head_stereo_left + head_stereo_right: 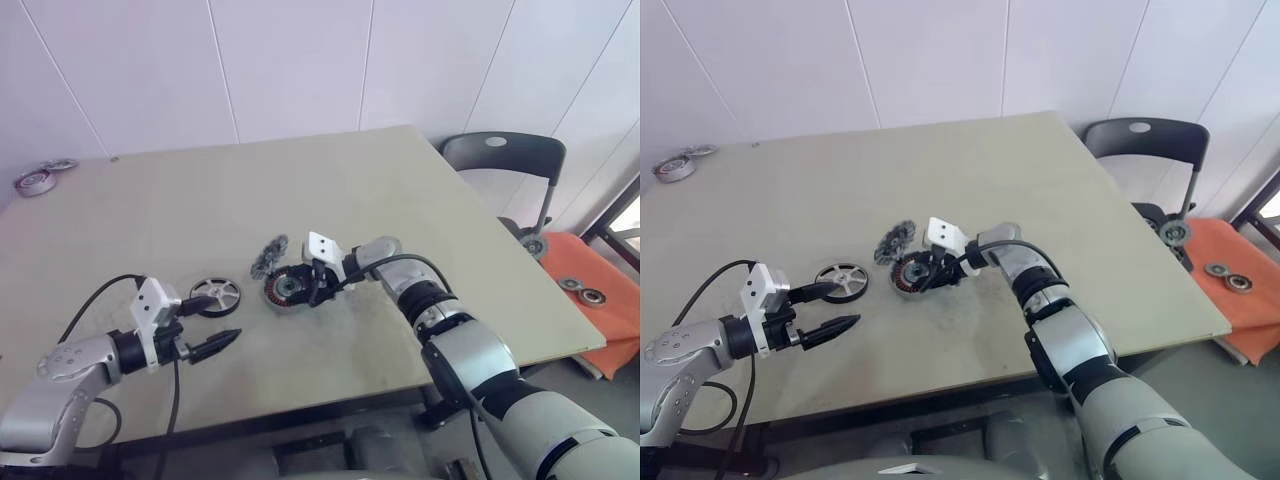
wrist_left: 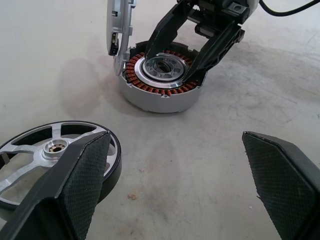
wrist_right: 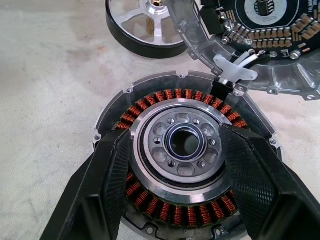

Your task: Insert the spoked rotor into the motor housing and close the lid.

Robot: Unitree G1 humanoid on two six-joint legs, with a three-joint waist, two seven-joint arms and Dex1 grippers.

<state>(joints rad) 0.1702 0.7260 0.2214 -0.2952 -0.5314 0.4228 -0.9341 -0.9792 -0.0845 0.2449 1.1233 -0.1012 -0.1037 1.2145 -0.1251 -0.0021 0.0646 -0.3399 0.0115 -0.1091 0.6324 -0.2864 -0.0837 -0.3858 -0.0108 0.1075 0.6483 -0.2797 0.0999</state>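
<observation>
Left eye view shows a beige table (image 1: 300, 190) with the motor housing (image 1: 288, 291) lying near its middle, its ring of copper-red windings and silver centre hub facing up. The housing's lid (image 1: 270, 257), a round plate carrying a dark circuit board, stands tilted open at the far edge of the housing, joined to it by short wires seen in the right wrist view. The right gripper (image 3: 175, 170) reaches in from the right and hangs over the housing with its two black fingers spread, one on each side of the centre hub above the windings; nothing is held between them, and whether the fingertips touch the metal cannot be told. The spoked rotor (image 1: 215, 296) lies flat on the table just to the left of the housing, apart from it, a silvery wheel with a dark rim. The left gripper (image 1: 212, 323) hovers low over the table beside the rotor, its fingers wide apart and empty, one finger (image 2: 75, 185) just in front of the rotor's rim in the left wrist view. Metal rings (image 1: 42, 177) rest at the far left corner of the table. A grey chair (image 1: 505, 165) stands past the table's right edge.
</observation>
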